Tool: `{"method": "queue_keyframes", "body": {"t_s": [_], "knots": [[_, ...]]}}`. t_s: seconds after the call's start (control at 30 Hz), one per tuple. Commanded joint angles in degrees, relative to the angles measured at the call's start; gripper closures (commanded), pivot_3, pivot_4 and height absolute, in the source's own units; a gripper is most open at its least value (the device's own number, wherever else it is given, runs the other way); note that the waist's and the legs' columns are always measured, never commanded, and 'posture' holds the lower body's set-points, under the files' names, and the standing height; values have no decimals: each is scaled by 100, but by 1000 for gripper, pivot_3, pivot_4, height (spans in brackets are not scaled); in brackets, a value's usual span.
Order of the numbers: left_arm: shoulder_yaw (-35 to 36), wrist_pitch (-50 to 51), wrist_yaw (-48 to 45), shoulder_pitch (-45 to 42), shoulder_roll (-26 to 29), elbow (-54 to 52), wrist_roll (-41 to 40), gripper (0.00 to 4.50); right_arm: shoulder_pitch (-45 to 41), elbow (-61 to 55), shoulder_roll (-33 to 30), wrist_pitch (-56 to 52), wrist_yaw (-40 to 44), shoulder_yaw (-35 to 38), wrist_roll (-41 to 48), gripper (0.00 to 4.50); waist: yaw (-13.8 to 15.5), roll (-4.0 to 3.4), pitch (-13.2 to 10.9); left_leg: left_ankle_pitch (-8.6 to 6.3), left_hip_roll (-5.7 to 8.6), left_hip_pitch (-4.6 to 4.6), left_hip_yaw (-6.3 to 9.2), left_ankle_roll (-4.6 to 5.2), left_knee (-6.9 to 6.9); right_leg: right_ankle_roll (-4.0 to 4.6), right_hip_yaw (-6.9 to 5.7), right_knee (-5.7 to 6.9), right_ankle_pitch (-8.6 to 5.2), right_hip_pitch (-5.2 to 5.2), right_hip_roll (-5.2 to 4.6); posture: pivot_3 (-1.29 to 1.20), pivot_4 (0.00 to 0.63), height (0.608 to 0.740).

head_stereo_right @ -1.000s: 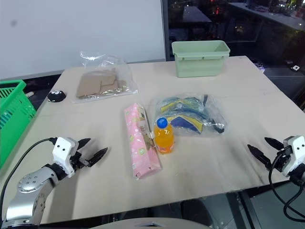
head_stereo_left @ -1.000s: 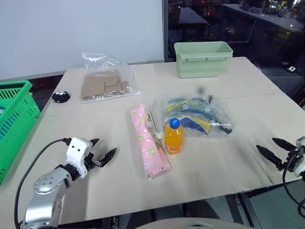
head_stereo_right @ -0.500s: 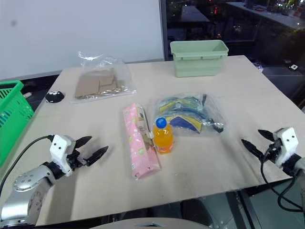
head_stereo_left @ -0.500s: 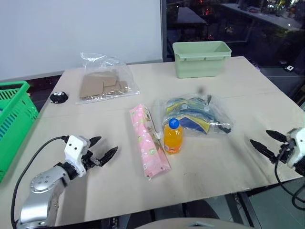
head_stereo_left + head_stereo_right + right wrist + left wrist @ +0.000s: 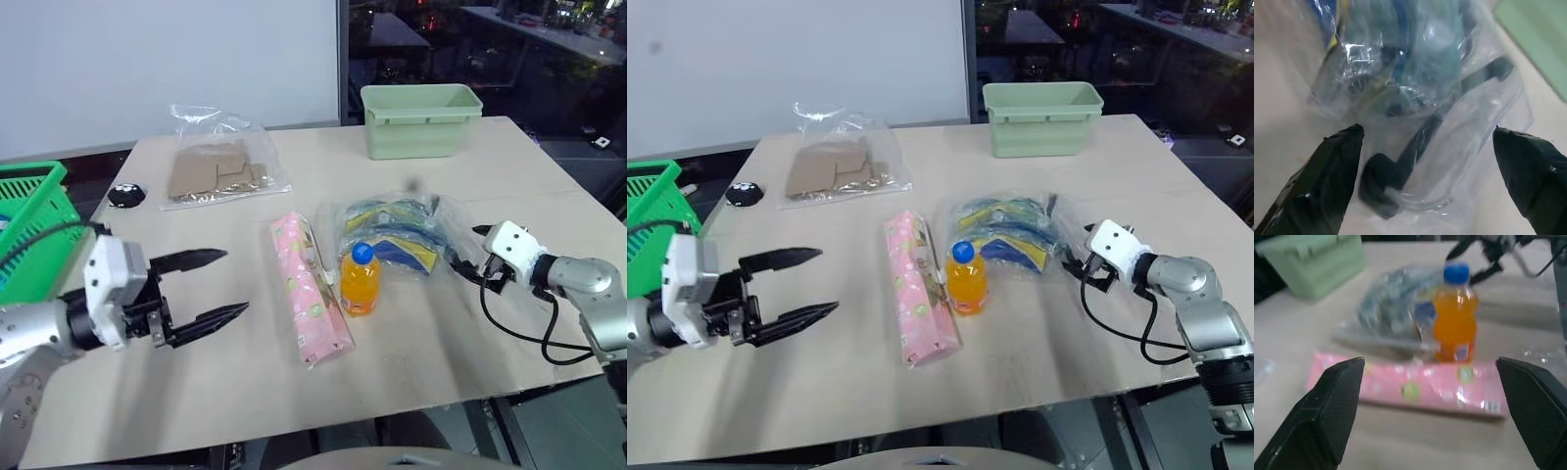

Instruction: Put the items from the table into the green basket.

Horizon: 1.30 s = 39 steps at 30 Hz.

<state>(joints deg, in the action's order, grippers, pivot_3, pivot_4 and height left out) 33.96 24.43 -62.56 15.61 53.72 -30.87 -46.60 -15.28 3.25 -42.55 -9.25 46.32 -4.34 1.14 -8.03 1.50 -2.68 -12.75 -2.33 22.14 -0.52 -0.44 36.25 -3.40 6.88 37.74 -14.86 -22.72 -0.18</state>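
1. The orange-drink bottle (image 5: 360, 281) with its blue cap stands upright near the middle of the counter (image 5: 509, 166); every other place here is given from it.
2. The long pink patterned packet (image 5: 308, 288) lies flat just beside the bottle, on its left, and looks to touch it.
3. The clear bag of blue-and-yellow contents (image 5: 402, 235) lies just behind the bottle and to its right.
4. The clear bag of brown cardboard pieces (image 5: 218, 172) lies well behind the bottle and to its left, near the counter's far edge.
5. The green basket (image 5: 29, 230) sits far to the bottle's left, past the counter's left edge.
6. A pale green tub (image 5: 421, 119) stands well behind the bottle to its right, and a small black object (image 5: 125, 195) lies beyond the cardboard bag, further left.
7. The left gripper (image 5: 216, 286) hovers above the counter left of the packet, fingers (image 5: 1332, 406) spread wide and empty, aimed at the bottle.
8. The right gripper (image 5: 1425, 161) is at the blue-and-yellow bag's right end, right of the bottle, fingers (image 5: 1327, 181) released and straddling the bag's plastic edge.
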Motion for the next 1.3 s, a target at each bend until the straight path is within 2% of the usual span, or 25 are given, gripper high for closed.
{"method": "queue_keyframes", "body": {"t_s": [0.03,0.2,0.23,0.27,0.33,0.43,0.47,0.53,0.67,0.83,1.07,1.2,1.27,1.3], "knots": [[58,163,65,-95,66,-269,-168,57,-435,411,107,58,-38,-220,-283,0,-11,-1,-4,-1,0,0,0,1,0,0,0,1,0,-1,2,-6,0,740],[-38,220,186,-16,0,-369,59,57,-625,790,223,-85,-54,-314,-386,0,33,0,-6,0,-3,0,4,2,0,0,0,5,0,-1,8,10,0,740],[-45,239,229,-6,-24,-388,75,0,-644,855,246,-78,-62,-298,-368,530,50,0,-6,0,-3,-1,3,2,0,0,1,5,1,-1,8,10,0,740],[-56,256,264,6,-41,-412,94,0,-655,903,268,-67,-30,-277,-320,765,75,1,-6,0,-3,-2,3,2,1,-1,1,6,1,-1,8,16,0,740],[-76,288,319,15,-62,-442,127,0,-666,948,300,-29,-39,-238,-276,1677,106,1,-6,0,-3,-4,2,2,3,-1,1,7,1,1,8,16,0,740],[-158,309,401,-42,-80,-476,170,0,-691,1019,327,59,-110,-163,-255,3095,139,2,-5,1,-3,-6,1,3,7,-1,2,10,1,3,8,12,0,740],[-195,329,441,-84,-80,-484,167,0,-702,1042,336,93,-124,-133,-232,3775,140,2,-5,1,-3,-7,-1,3,8,-1,4,10,1,4,7,12,0,740],[-247,341,481,-136,-72,-496,173,0,-716,1070,356,170,-154,-77,-187,4444,148,2,-5,0,-2,-7,-3,3,9,-1,5,10,1,5,7,12,0,740],[-327,361,559,-305,-73,-472,165,0,-789,1062,489,129,-290,180,61,4444,160,2,-5,1,-2,-8,-4,3,9,-2,6,11,1,4,8,12,0,740],[-528,402,769,-786,-116,-424,133,0,-1196,1163,657,-330,-782,1116,742,4444,157,-12,-14,1,-1,-4,-4,3,9,-3,9,14,2,2,10,-9,0,740],[-791,505,993,-1203,-246,-457,36,0,-1387,1852,-252,-543,-1120,2311,1099,4444,301,-15,-16,-3,6,16,5,8,9,-2,7,7,1,-5,8,-33,6,740],[-929,509,1033,-1372,-305,-438,27,0,-1359,2297,-626,-874,-1605,2704,1056,4444,205,-20,-19,-4,5,16,2,11,8,-2,12,8,1,-8,11,-56,8,740],[-1002,511,1031,-1473,-314,-397,30,0,-1101,2329,-811,-1084,-1408,2802,1120,4444,167,-26,-22,-4,4,11,-3,11,9,-3,18,11,0,-8,12,-62,9,740],[-1029,520,1026,-1519,-318,-378,31,0,-959,2249,-857,-1254,-1260,2791,1183,3784,150,-27,-21,-4,5,11,-4,11,8,-4,19,12,0,-7,12,-62,9,740]]}}
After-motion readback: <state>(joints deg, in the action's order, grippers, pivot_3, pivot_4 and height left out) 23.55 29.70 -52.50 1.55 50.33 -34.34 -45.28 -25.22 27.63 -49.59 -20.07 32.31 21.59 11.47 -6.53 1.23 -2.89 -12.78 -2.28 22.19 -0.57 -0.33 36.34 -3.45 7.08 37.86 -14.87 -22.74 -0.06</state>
